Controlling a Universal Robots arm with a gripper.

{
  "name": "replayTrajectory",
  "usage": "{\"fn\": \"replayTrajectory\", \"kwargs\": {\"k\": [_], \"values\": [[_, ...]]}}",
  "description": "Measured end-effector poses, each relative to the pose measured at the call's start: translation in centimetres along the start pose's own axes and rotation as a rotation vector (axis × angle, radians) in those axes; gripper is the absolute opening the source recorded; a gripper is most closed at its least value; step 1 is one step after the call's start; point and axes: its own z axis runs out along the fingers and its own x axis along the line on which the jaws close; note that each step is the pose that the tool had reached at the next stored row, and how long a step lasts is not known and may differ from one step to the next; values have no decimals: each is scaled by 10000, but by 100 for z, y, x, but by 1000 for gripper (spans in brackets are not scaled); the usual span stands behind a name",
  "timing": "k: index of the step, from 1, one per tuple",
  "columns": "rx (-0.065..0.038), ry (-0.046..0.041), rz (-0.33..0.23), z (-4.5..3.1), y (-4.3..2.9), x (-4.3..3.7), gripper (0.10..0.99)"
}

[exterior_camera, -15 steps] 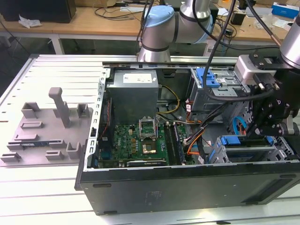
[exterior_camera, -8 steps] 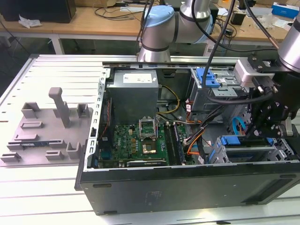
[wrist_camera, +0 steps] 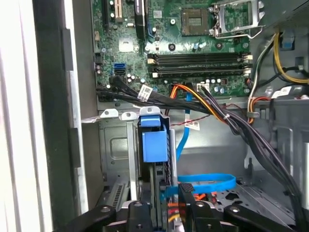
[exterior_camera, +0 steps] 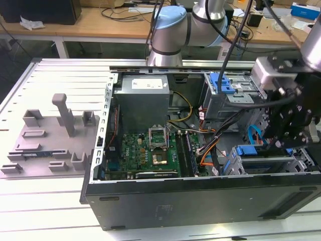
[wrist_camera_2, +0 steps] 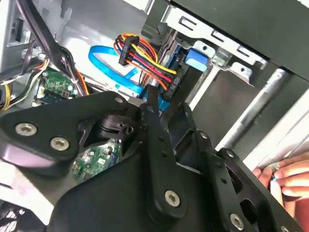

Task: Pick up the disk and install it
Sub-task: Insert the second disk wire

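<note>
The disk (wrist_camera: 154,145) stands edge-on in a metal bay of the open computer case (exterior_camera: 200,201), its blue bracket tab toward the motherboard. In the exterior view the disk (exterior_camera: 261,161) lies in the bay at the exterior view's right, near the case's front wall. My gripper (wrist_camera: 164,212) straddles the disk's rear edge, one finger on each face, part open. The second wrist view has the gripper (wrist_camera_2: 164,108) just behind the disk's blue tab (wrist_camera_2: 195,58). My gripper (exterior_camera: 276,143) hangs over that bay in the exterior view.
A blue flat cable (wrist_camera: 207,182) loops beside the bay. A black connector on coloured wires (wrist_camera_2: 145,58) and black cable bundles (wrist_camera: 217,116) cross close by. The motherboard (exterior_camera: 145,150) fills the case middle. A person's hand (wrist_camera_2: 285,179) rests outside the case. A grey fixture (exterior_camera: 50,135) sits at the exterior view's left.
</note>
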Motion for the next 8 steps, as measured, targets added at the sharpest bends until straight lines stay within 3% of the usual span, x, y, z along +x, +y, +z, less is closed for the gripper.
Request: {"fn": "replayTrajectory", "kwargs": {"k": [6,8], "values": [[-1,-1,1,-322,-13,-9,361],[0,-1,1,-465,-19,-16,361]]}}
